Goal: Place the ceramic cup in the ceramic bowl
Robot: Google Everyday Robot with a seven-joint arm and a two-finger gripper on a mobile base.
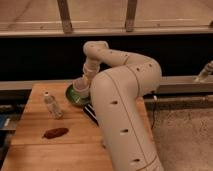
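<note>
1. Wooden butcher-block table [35, 150] against a dark wall, with a metal rail behind and a speckled floor to the right.
2. On it: round shallow green ceramic bowl with a dark rim [73, 98] near the back edge; clear plastic bottle with a white cap [52, 105] just left of it; reddish-brown oblong object [55, 133] nearer the front; dark flat object [91, 113] partly hidden by the arm.
3. Two-finger gripper [85, 82] over the bowl, holding the small pale off-white ceramic cup [81, 88]; cup right at the bowl's inner right part, touching or not cannot be told.
4. Best handling, as a judgement: lower gently until the cup base rests in the green hollow, keep it upright, release only once seated, then lift straight up.
5. Room: bottle close on the left, so no leftward swing; table's back edge just beyond the bowl; bulky cream arm [125, 100] covers the table's right half; open space above.
</note>
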